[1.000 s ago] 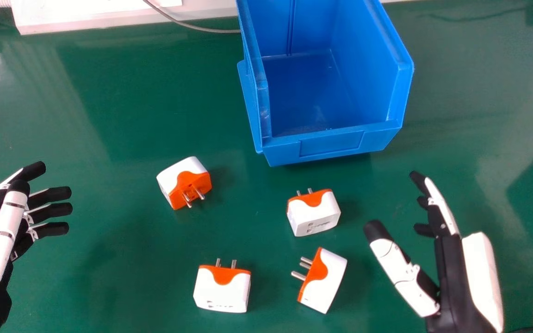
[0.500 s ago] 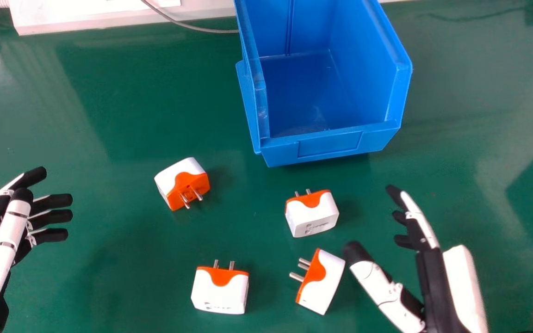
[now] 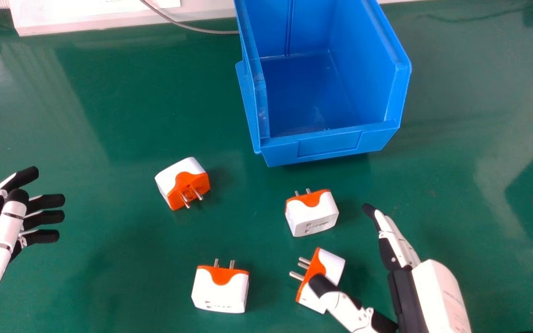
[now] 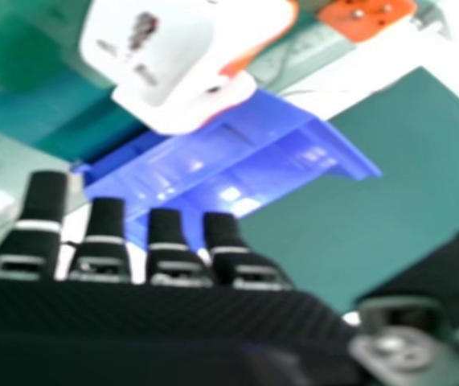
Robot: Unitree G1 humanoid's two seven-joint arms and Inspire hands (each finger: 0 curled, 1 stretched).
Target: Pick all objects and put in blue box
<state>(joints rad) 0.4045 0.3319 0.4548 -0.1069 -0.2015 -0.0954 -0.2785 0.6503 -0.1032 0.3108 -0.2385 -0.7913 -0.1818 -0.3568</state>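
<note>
Likely at the first pick, with right hand (image 3: pixel 404 292) at four o'clock, its fingers straight, pinching nothing, its thumb overlapping the adapter (image 3: pixel 333 266) at five. Next, close round the white body, lift, then carry to blue box (image 3: pixel 331 143) at one. Leave relaxed-fingered left hand (image 3: pixel 3 240) at nine.

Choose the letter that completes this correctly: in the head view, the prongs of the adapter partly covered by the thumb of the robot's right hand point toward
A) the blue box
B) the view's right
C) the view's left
C. The adapter behind the thumb of the right hand has its metal prongs sticking out toward the view's left.
</note>
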